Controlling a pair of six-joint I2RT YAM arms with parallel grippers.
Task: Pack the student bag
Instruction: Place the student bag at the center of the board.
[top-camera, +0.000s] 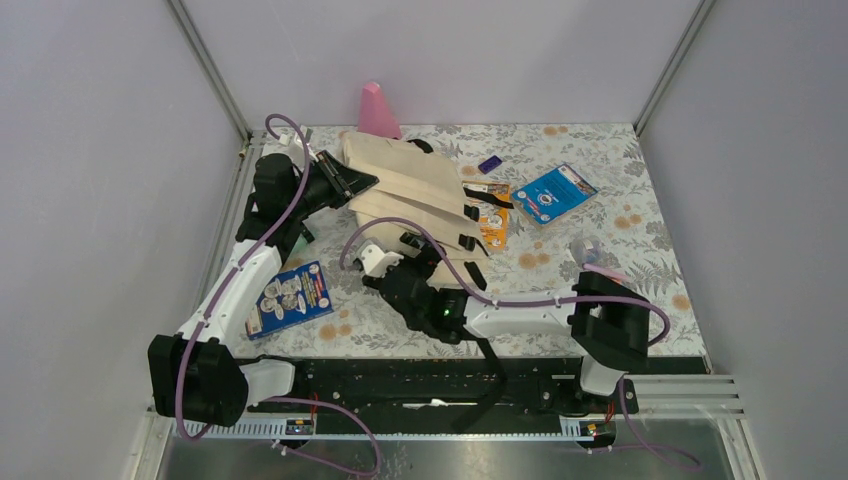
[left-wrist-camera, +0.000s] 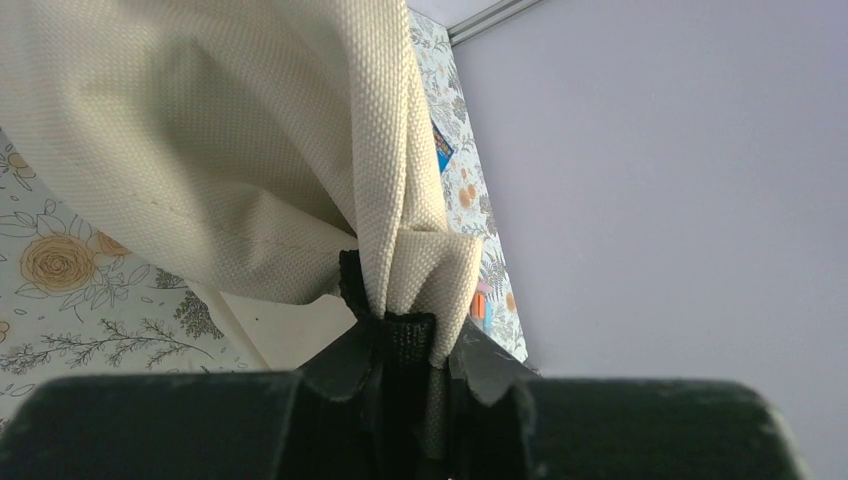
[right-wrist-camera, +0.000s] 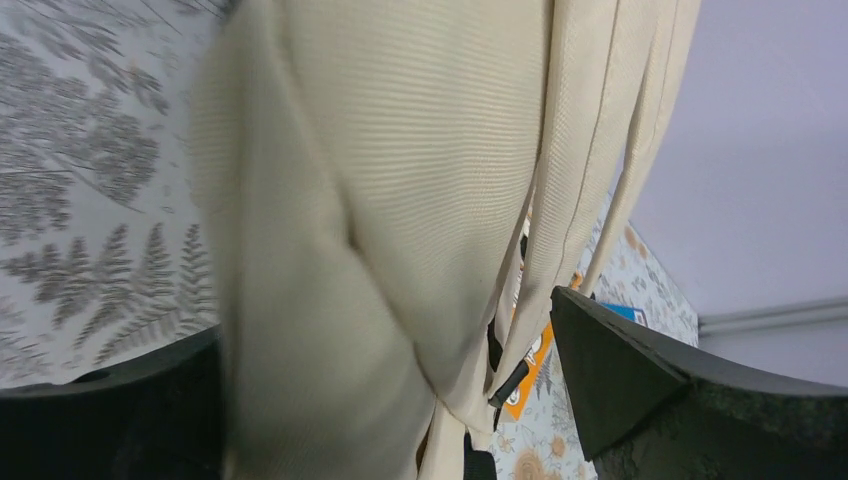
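Observation:
The student bag (top-camera: 410, 185), cream fabric with black straps, lies crumpled at the table's back middle. My left gripper (top-camera: 345, 185) is at its upper left corner, shut on a fold of cream fabric and black trim; the left wrist view shows the bag (left-wrist-camera: 250, 130) bunched and pinched in that gripper (left-wrist-camera: 410, 345). My right gripper (top-camera: 400, 270) is at the bag's near edge. In the right wrist view its jaws stand wide apart around the gripper's middle (right-wrist-camera: 385, 330), with bag fabric (right-wrist-camera: 400, 200) filling the gap, blurred. One dark finger (right-wrist-camera: 620, 380) shows at the right.
A blue booklet (top-camera: 290, 298) lies near left. An orange packet (top-camera: 492, 222), a blue card (top-camera: 553, 192) and a small purple item (top-camera: 489, 163) lie right of the bag. A pink cone (top-camera: 378, 110) stands behind. A black strap (top-camera: 490, 380) hangs over the front rail.

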